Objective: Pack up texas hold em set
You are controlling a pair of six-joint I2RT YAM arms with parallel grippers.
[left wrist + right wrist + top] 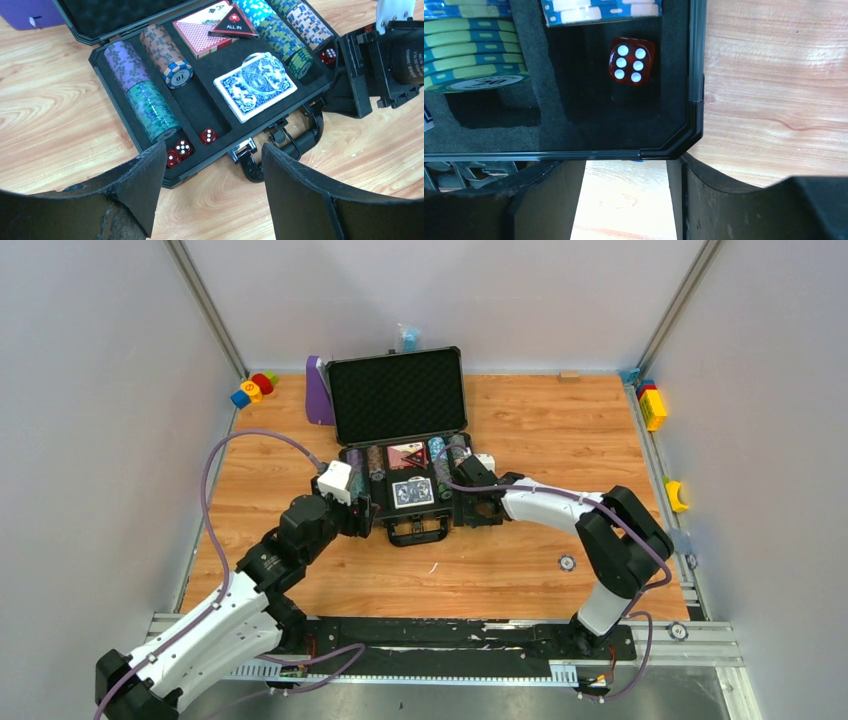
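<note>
The left tool (213, 152) is spread with nothing between its fingers, just before the near left corner of the dark grey hard briefcase with black foam lining (397, 390). The right tool (624, 167) is also spread and empty, at the near right corner. The briefcase lies open on the wooden table (520, 570), toward the far edge, with its lid raised. The striped poker chips (150, 107), the blue-backed card deck (255, 85) and the red dice (208, 136) appear seated. I judge the lid comes next: push from behind evenly with both tools, after checking that the black triangular marker (232, 25) lies flat.
</note>
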